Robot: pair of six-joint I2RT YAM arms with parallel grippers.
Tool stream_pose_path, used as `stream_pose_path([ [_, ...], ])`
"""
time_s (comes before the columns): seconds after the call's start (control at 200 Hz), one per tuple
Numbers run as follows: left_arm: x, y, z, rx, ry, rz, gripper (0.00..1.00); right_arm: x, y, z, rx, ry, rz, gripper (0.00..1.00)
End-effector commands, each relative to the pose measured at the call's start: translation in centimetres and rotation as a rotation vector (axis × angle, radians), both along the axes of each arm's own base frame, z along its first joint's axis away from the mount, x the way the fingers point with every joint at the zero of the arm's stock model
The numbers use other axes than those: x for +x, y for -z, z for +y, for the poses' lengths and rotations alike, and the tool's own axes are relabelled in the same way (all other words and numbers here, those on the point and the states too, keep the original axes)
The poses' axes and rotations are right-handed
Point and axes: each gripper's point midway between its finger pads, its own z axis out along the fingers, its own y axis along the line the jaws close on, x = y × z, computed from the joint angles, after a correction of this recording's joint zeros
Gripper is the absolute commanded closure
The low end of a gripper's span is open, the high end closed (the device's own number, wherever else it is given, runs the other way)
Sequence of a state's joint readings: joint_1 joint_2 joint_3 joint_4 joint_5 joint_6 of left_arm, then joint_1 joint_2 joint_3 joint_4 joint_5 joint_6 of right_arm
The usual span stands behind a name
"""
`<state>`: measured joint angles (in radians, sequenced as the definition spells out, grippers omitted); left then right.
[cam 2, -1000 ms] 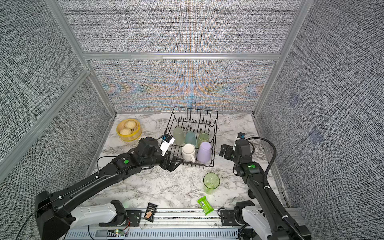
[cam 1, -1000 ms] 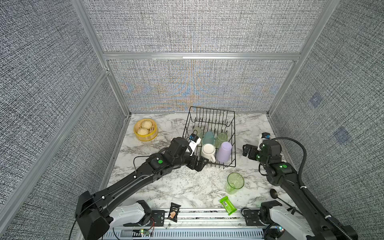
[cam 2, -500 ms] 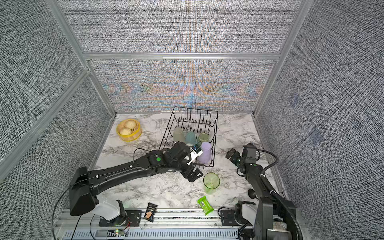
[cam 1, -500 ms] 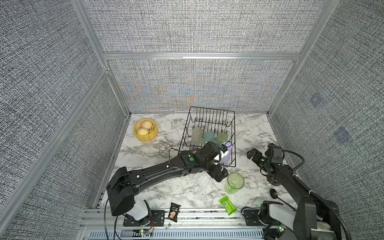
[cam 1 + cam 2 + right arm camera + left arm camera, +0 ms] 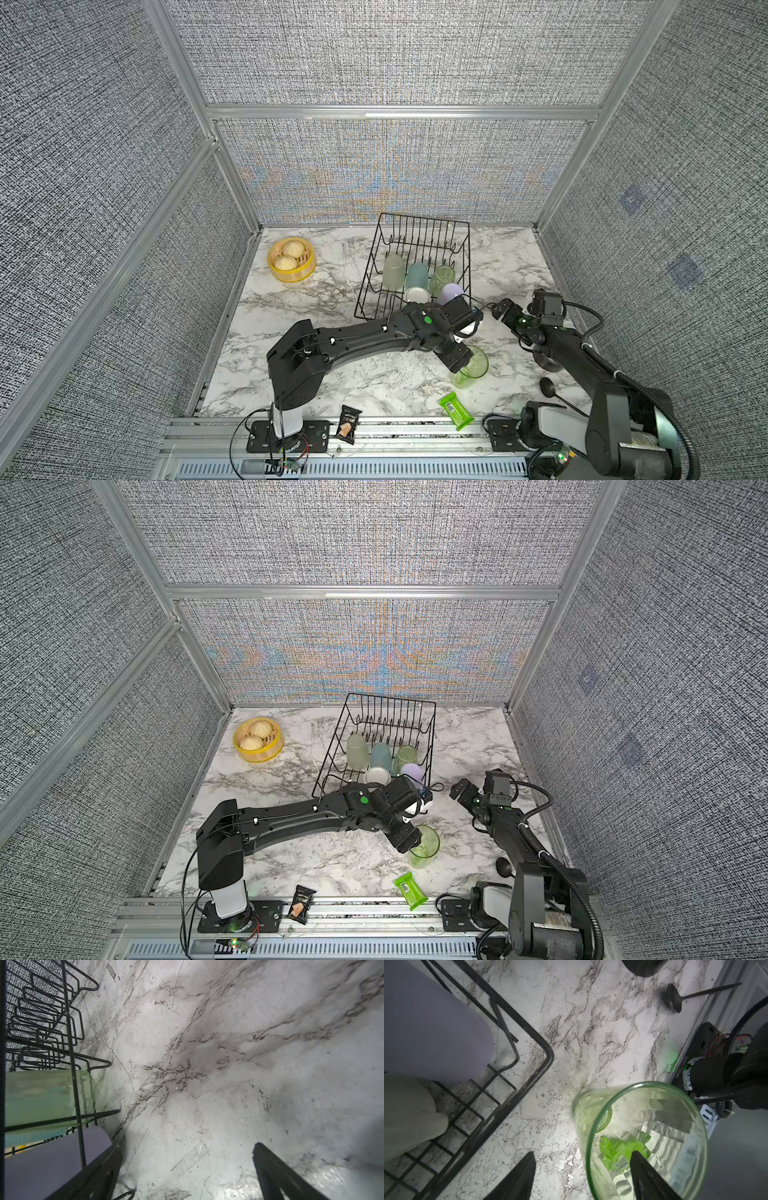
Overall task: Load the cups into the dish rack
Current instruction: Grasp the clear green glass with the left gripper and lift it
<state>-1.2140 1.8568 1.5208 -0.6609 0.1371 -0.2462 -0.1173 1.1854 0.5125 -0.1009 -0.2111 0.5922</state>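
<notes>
Marble tabletop [image 5: 324,374], five cups [image 5: 392,272] in dish rack [image 5: 424,219]; left pincer [image 5: 581,1153] agape astride green cup [image 5: 654,1115], right pincer [image 5: 188,1145] wide, empty.

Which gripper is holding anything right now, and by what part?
Nothing gripped yet. Left gripper straddles the green cup's rim, one finger inside, not closed; right gripper open, empty.

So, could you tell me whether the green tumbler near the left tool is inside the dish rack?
No, the green tumbler stands on the marble counter, outside the dish rack.
</notes>
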Motion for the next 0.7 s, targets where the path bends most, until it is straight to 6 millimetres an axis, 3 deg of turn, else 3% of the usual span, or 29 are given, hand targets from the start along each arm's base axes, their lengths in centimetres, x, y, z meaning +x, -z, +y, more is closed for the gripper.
stream_pose_path([
  [0.0,-0.4,0.4,0.2,0.036,0.017,0.008,0.38,0.2,-0.2,0.0,-0.002,-0.001,-0.012,0.01],
  [0.4,-0.5,1.4,0.5,0.071,0.021,0.019,0.90,0.1,-0.1,0.0,0.003,-0.002,0.002,0.01],
  [0.57,-0.1,-0.5,1.2,0.046,0.005,-0.025,1.00,0.1,-0.1,-0.3,-0.001,0.013,0.006,0.01],
  [0.695,0.5,-2.6,1.8,0.003,-0.019,-0.068,1.00,-0.2,-0.3,-0.4,-0.009,0.014,0.028,0.01],
])
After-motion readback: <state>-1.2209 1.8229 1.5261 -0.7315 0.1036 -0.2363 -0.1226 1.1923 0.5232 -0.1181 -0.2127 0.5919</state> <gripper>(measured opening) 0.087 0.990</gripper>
